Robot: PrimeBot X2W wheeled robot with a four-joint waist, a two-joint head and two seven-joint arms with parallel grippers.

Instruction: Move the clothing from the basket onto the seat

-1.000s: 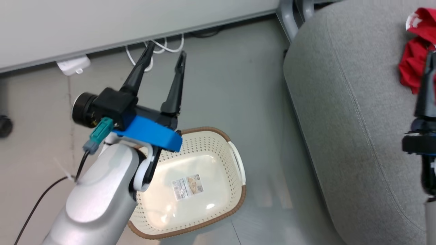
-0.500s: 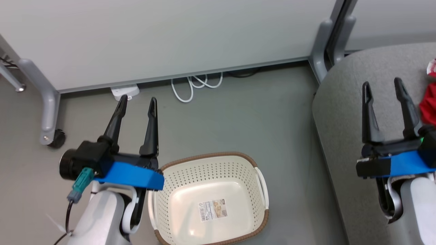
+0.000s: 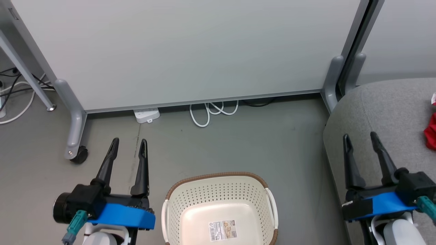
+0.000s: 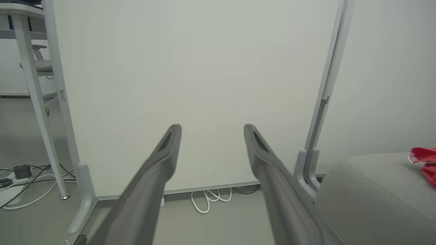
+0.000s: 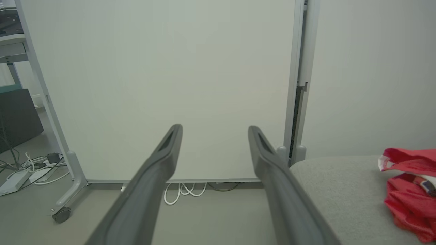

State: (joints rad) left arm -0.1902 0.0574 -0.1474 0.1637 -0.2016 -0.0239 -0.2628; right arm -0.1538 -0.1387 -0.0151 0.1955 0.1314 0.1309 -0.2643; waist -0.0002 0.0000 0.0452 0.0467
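The cream basket (image 3: pixel 218 192) with its brown rim stands on the floor at the bottom centre of the head view; only a paper label (image 3: pixel 223 229) lies in it. Red clothing (image 5: pixel 410 194) with white trim lies bunched on the grey seat (image 3: pixel 385 112) at the right; its edge also shows in the head view (image 3: pixel 432 131) and the left wrist view (image 4: pixel 425 160). My left gripper (image 3: pixel 129 143) is open over the floor, left of the basket. My right gripper (image 3: pixel 360 137) is open over the seat's near left part, apart from the clothing.
A pale partition panel (image 3: pixel 190 51) on grey wheeled legs (image 3: pixel 73 136) stands behind. White cable loops (image 3: pixel 213 112) and a power strip (image 3: pixel 147 115) lie at its foot. More cables (image 3: pixel 13 98) trail at the far left.
The head camera has tilted up and back, bringing the panel into view. Both arms have drawn back to the lower corners; the right gripper has left the clothing on the seat.
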